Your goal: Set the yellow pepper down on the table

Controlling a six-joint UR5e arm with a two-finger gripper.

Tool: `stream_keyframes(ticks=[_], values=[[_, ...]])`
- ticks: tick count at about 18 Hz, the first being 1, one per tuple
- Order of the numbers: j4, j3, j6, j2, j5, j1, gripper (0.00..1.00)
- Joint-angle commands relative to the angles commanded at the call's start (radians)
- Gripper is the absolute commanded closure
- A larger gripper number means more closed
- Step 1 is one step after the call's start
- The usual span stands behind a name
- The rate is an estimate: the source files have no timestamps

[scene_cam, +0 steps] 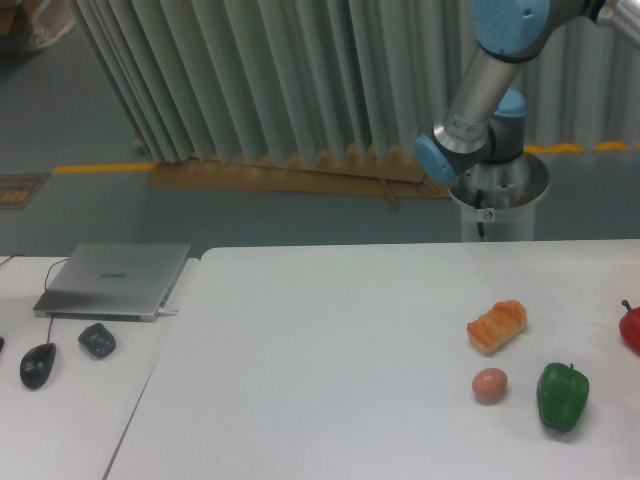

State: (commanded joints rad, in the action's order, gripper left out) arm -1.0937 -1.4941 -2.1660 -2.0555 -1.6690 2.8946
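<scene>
The yellow pepper is not in view. The large white table (330, 350) fills the lower part of the camera view. The arm's blue-grey elbow, forearm, wrist and gripper (480, 120) show at the upper right, behind the table's far edge. The gripper itself is in the frame, but its state does not show clearly.
On the table's right side lie an orange-yellow ridged bread-like piece (497, 326), a small pinkish egg-shaped item (489, 384), a green bell pepper (562, 397) and a red pepper (631, 328) cut by the right edge. A smaller desk at left holds a laptop (115, 280), a mouse (37, 365) and a dark object (97, 340).
</scene>
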Motion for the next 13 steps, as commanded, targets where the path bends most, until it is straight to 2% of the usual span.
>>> stream_keyframes(ticks=[5,8,11,13], values=[[-0.023,0.006,0.020,0.026,-0.002,-0.005,0.59],[-0.078,0.011,0.060,0.055,0.011,-0.006,0.59],[-0.162,0.008,0.143,0.109,0.112,-0.009,0.59],[-0.210,0.006,0.175,0.135,0.133,-0.015,0.59]])
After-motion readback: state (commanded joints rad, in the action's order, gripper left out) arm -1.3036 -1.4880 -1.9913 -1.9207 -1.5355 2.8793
